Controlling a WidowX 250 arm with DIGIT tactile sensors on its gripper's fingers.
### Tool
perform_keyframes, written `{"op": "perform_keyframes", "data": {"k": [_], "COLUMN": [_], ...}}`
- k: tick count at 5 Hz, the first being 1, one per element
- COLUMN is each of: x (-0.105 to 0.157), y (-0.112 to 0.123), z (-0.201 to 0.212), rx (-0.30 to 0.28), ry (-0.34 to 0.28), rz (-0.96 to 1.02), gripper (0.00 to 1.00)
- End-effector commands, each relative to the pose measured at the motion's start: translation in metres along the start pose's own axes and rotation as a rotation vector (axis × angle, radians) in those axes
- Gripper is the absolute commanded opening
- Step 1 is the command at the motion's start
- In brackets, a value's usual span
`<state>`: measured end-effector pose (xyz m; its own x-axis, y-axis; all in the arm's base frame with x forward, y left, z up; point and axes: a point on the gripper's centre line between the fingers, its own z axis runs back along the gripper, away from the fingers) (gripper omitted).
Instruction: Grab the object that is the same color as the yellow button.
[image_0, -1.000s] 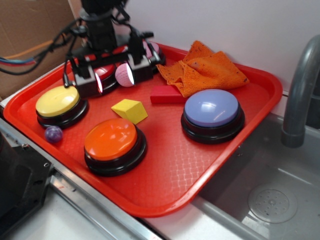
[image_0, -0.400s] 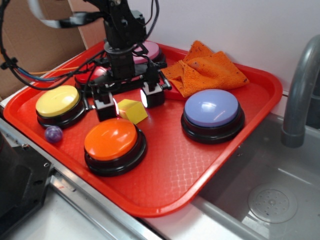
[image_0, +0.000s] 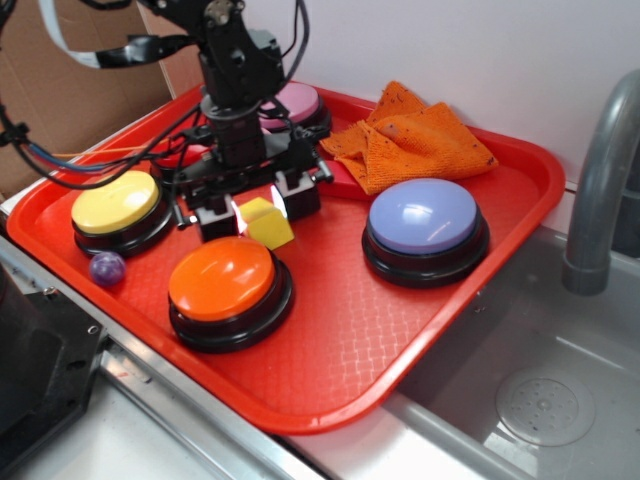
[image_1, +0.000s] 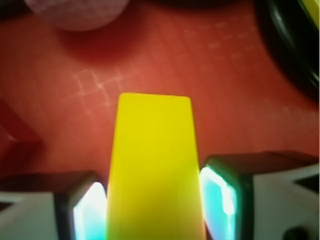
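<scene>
wrist view: fingers (image_1: 90, 212) sit flush on both sides of the yellow block (image_1: 154, 165), pinching it; exterior view hides that contact. gripper (image_0: 256, 208) stands low on the red tray (image_0: 480, 290). orange button (image_0: 222, 278) crowds just ahead, yellow button (image_0: 115, 203) aside; open tray toward the purple button (image_0: 424, 217).

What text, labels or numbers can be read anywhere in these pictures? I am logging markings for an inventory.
None can be read in either view.
The yellow block, yellow button, orange button, blue button and red tray carry no visible print.
The tool and its arm show no legible label.
The wrist view is blurred and shows only the plain block between the fingers.
</scene>
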<state>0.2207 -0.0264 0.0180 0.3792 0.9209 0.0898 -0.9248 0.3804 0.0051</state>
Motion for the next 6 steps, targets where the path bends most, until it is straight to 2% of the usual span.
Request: {"op": "perform_keyframes", "data": {"k": [1, 2, 3, 4, 5, 6], "x": [0.015, 0.019, 0.013, 0.0, -0.006, -0.002], "y": [-0.004, -0.015, -0.022, -0.028, -0.022, -0.017], "z": [0.048, 0.092, 0.116, 0.142, 0.146, 0.149], "rx": [-0.082, -0.066, -0.122, -0.121, -0.324, -0.258], "ry": [-0.014, 0.06, 0.109, 0.067, 0.151, 0.078], "rz": [-0.23, -0.479, -0.726, -0.977, -1.141, -1.14], "gripper": [0.0, 0.0, 0.0, 0.0, 0.0, 0.0]}}
